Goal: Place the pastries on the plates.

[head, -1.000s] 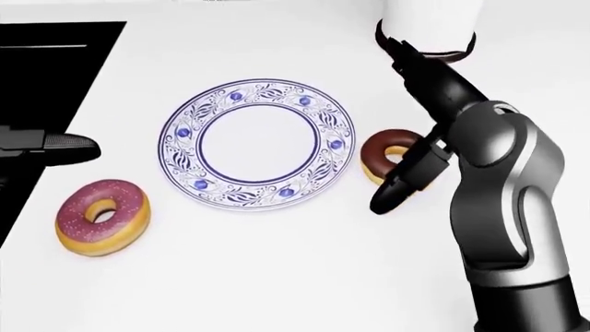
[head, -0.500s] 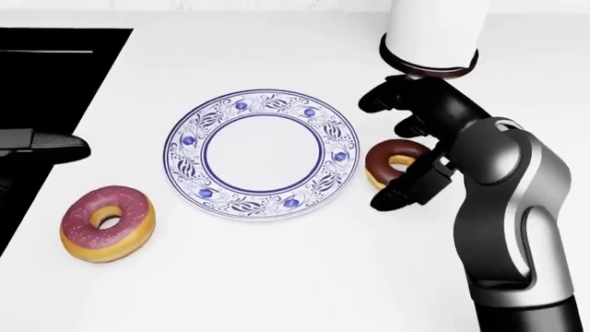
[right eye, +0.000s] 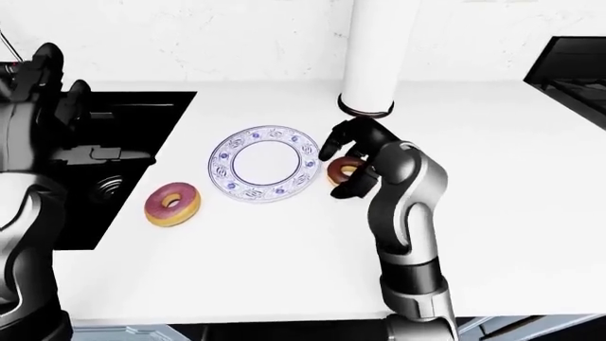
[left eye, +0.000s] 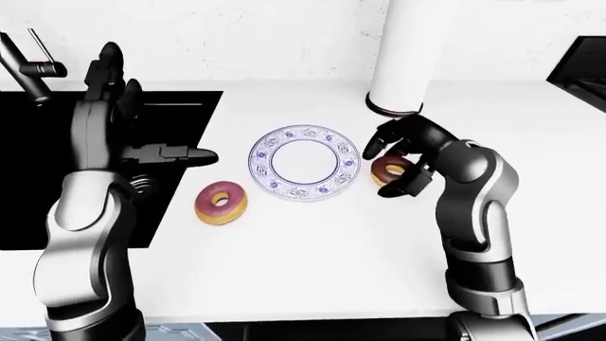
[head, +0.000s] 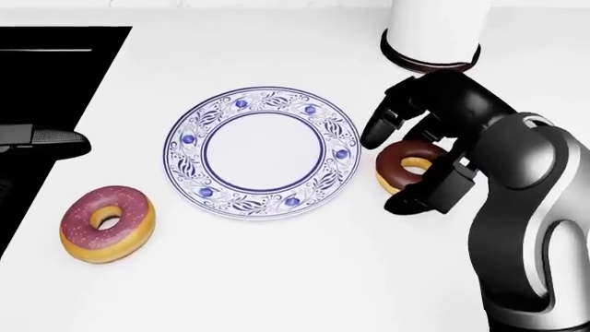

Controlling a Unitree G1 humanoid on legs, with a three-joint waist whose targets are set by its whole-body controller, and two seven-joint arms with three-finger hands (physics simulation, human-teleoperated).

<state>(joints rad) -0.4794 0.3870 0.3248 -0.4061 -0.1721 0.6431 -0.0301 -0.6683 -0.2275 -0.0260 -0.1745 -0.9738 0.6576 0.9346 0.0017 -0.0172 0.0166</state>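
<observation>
1. The blue-patterned plate (head: 262, 150) lay flat on the white tabletop (head: 304, 277) and carried nothing; it serves here as the landmark.
2. The chocolate doughnut (head: 404, 166) was held in the right hand, just right of the plate in the head view, off its rim.
3. The right hand (head: 417, 160) arched over the chocolate doughnut. Its fingers (head: 385, 121) were spread, one reaching toward the plate's right rim, while a lower finger sat below the doughnut. The fingers had closed round the pastry and held it.
4. The pink-frosted doughnut (head: 107, 223) lay on the tabletop below and left of the plate in the head view, well apart from both hands.
5. The left hand (left eye: 168, 153) was held left of the plate in the left-eye view, over the edge of the black sink (left eye: 38, 234). Its fingers were extended and apart, gripping nothing.
6. A white cylinder with a dark base band (head: 434, 34) stood above and right of the plate in the head view, just beyond the right hand.
7. A faucet (left eye: 28, 67) showed far left of the plate in the left-eye view.
</observation>
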